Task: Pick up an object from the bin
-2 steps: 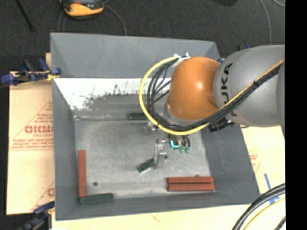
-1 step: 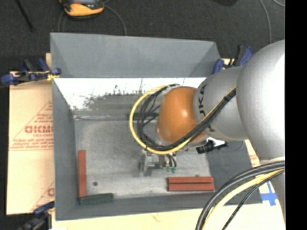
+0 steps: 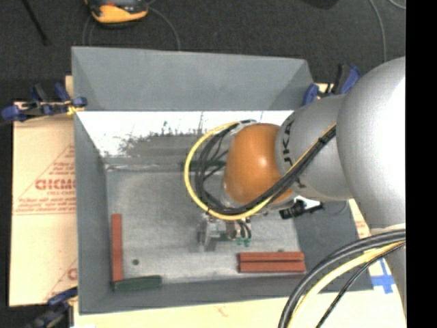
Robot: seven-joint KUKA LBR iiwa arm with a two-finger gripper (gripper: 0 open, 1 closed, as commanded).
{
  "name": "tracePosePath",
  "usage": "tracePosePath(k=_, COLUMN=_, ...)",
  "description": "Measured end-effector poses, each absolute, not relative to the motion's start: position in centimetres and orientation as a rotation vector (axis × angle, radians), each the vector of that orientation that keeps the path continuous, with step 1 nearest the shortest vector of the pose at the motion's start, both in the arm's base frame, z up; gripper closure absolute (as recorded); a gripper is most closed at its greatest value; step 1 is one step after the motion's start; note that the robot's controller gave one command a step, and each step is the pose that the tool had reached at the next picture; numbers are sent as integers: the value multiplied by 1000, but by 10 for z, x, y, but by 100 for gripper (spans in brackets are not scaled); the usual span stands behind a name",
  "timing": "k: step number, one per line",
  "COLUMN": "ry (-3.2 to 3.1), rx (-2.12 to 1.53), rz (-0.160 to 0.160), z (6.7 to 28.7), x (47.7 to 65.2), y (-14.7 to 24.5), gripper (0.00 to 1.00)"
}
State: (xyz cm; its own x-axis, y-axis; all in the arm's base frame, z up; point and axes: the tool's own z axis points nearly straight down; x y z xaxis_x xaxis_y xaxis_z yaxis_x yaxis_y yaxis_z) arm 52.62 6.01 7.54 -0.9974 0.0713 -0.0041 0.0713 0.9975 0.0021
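Gripper (image 3: 222, 234) sits low over the floor of the grey bin (image 3: 157, 207), just below centre frame, under the arm's orange cover (image 3: 252, 162) (wide or closed, I cannot tell). Just to its lower right lies a red-brown block (image 3: 271, 262). A red-brown strip (image 3: 117, 247) runs along the left wall, with a dark green block (image 3: 138, 283) at its lower end.

Floor (image 3: 225, 26) is dark, kinda carpet-like. Two orange-and-black gadgets (image 3: 115, 2) sit on it by the far edge, a thin cable (image 3: 166, 27) trailing off one.
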Motion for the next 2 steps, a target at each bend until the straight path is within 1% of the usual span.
tracePosePath(k=1, ry=3148, rx=50, rz=-2, z=115, x=511, y=49, gripper=100)
tracePosePath(k=2, ry=3127, rx=26, rz=1, z=141, x=543, y=52, gripper=100)
